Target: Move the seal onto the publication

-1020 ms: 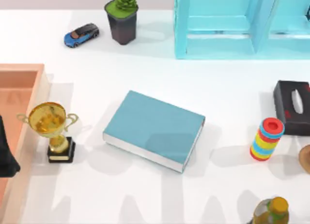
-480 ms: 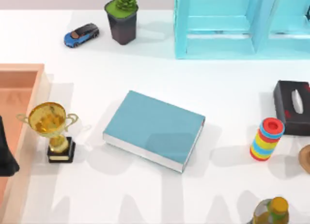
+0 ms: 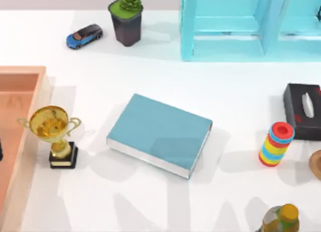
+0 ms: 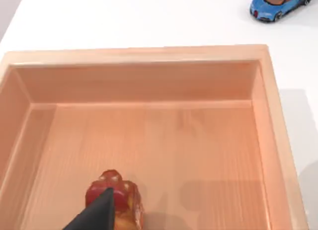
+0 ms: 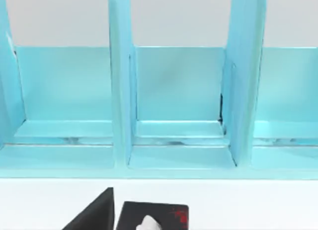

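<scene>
Down in the left wrist view, one dark finger point(image 4: 97, 215) of the left gripper is showing just in front of the small mottled orange-brown seal with its dark red top point(image 4: 115, 196); whether the fingers are apart or closed on it, I cannot tell. The seal is standing upright on the floor of the shallow pale-orange wooden tray point(image 4: 149, 53), near one of its side walls. Beyond the tray's far wall the little blue and black toy car point(image 4: 281, 5) is sitting on the white table point(image 4: 124, 16).

From above, that tray point(image 3: 22, 71) is lying at the table's left edge, and the gold trophy cup on a black base point(image 3: 55, 137) is standing just beside its right wall. The large teal-blue hardcover publication with white page edges point(image 3: 159, 133) is lying flat and angled at the middle of the table, well apart from the tray and with nothing on its cover.

Over on the right, a dark finger point(image 5: 94, 212) of the right gripper is hanging above the black tissue box point(image 5: 154, 216), facing the light blue open shelf unit point(image 5: 179, 91); its opening cannot be judged either.
</scene>
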Robot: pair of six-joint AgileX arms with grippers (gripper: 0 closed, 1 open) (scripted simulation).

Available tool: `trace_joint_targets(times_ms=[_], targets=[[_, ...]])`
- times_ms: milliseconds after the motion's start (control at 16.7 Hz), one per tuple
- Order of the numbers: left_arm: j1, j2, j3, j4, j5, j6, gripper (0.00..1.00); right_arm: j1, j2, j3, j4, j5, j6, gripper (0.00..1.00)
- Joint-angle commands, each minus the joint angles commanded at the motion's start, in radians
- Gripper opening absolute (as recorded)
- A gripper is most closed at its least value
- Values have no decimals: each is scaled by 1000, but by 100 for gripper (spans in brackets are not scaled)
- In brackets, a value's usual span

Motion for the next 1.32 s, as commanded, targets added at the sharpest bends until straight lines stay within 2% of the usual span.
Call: trace_joint_targets(times_ms=[480,780,1020,1320], targets=[[106,786,639,-500,-3,120,100,0,0,0,0,0,0,100],[160,1171,947,-737,-4,176,100,0,0,0,0,0,0,100],[184,1316,1068,-829,-5,197,100,0,0,0,0,0,0,100],[181,1323,1073,-833,-5,197,100,0,0,0,0,0,0,100]])
